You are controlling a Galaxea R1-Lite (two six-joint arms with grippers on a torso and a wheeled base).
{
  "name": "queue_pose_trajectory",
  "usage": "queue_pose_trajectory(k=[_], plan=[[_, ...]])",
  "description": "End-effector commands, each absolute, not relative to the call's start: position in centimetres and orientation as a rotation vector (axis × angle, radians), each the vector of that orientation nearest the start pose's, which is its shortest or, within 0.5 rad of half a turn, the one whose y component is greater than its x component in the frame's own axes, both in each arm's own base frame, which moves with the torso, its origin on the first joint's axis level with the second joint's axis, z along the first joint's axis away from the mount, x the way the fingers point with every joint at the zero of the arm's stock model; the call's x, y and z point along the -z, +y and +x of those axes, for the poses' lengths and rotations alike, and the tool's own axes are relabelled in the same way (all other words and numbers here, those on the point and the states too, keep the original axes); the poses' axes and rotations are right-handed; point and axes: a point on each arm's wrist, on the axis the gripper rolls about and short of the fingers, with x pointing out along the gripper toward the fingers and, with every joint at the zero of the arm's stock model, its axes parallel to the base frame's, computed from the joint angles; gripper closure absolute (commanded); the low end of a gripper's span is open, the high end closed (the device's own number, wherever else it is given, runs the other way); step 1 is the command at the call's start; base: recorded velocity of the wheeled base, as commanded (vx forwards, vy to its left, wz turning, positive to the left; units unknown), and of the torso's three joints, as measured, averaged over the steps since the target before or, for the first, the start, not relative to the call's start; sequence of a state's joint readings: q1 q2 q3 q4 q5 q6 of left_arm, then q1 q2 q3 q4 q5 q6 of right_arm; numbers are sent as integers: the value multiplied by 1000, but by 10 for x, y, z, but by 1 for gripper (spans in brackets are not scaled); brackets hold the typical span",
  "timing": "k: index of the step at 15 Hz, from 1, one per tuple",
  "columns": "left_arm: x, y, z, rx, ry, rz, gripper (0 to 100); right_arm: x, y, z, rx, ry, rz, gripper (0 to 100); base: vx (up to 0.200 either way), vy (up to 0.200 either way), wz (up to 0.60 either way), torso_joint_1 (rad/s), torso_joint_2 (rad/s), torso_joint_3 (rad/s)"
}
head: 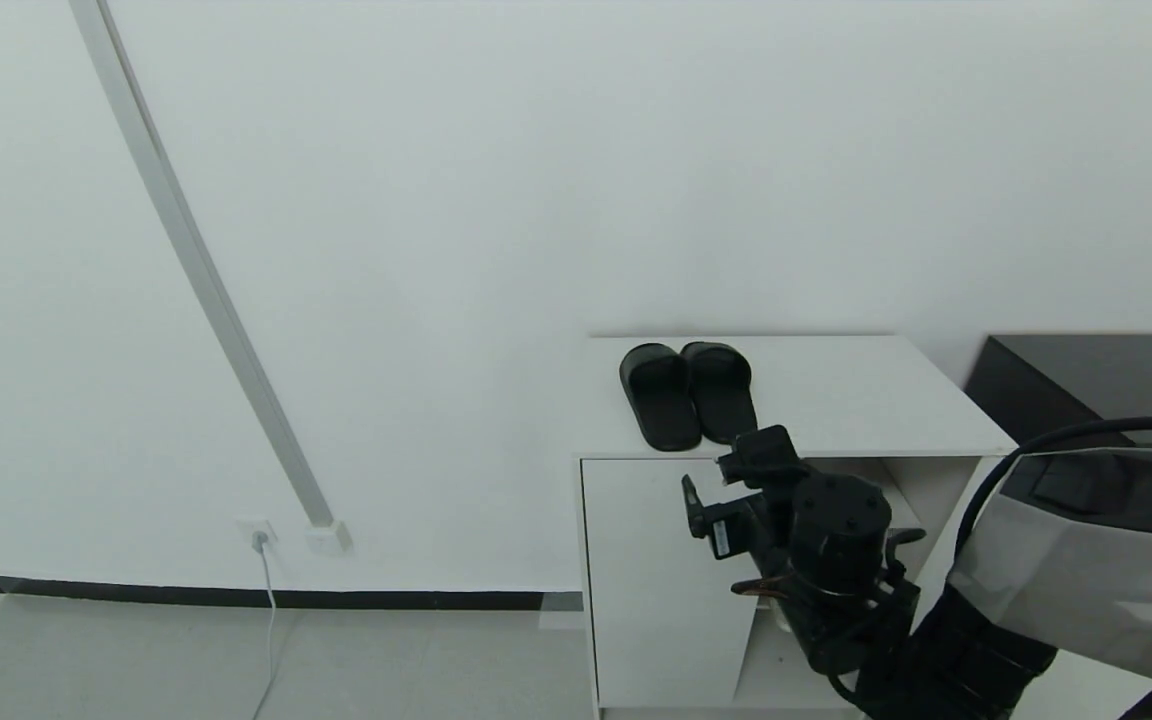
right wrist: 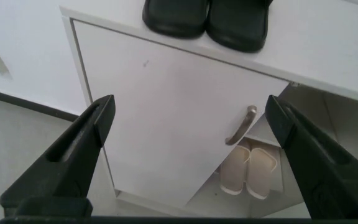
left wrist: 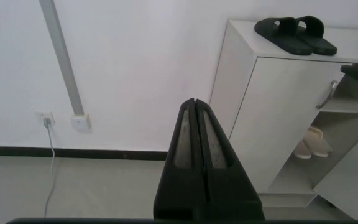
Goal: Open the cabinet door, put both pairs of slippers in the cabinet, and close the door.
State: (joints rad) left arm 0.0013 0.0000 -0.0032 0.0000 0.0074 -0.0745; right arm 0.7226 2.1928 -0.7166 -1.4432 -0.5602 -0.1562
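A pair of black slippers [head: 688, 393] [left wrist: 297, 34] [right wrist: 205, 15] lies on top of the white cabinet [head: 866, 400] [left wrist: 241, 74]. The cabinet's left door [head: 656, 580] [right wrist: 160, 118] carries a metal handle [right wrist: 241, 124] [left wrist: 327, 94] at its right edge. The bay to its right stands open, with a pale pair of slippers [right wrist: 247, 169] [left wrist: 312, 143] on the lower shelf. My right gripper [head: 736, 470] [right wrist: 189, 106] is open wide, just in front of the door's top, below the black slippers. Well back and to the left of the cabinet, my left gripper [left wrist: 194, 137] is shut on nothing.
A white wall runs behind the cabinet, with a slanted grey conduit [head: 196, 260], a socket [head: 256, 535] and a hanging cable [head: 271, 620]. A dark surface [head: 1096, 375] stands to the right of the cabinet. Open floor [head: 236, 660] lies to the left.
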Motion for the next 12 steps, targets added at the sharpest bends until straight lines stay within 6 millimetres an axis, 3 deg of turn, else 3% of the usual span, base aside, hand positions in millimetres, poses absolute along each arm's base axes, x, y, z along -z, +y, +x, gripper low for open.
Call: queue_pose_trajectory(k=[1,4,7,10,12], plan=[[-76,0,-23,-9,-3,-75,100,-88,228,301,-123,-7,-173,0,0,0,0,0,0,0],[-76,0,-23,-9,-2,-74,100,-121,229,316,-104,54,-139,0,0,0,0,0,0,0],[-76,0,-23,-9,-3,-74,100,-145,235,304,-131,149,-77,0,0,0,0,0,0,0],[-76,0,-23,-8,-2,-72,100,-149,235,297,-142,198,-29,0,0,0,0,0,0,0],[-76,0,-23,-8,0,-72,100,-149,235,297,-141,200,-25,0,200,0,0,2,-2,5]])
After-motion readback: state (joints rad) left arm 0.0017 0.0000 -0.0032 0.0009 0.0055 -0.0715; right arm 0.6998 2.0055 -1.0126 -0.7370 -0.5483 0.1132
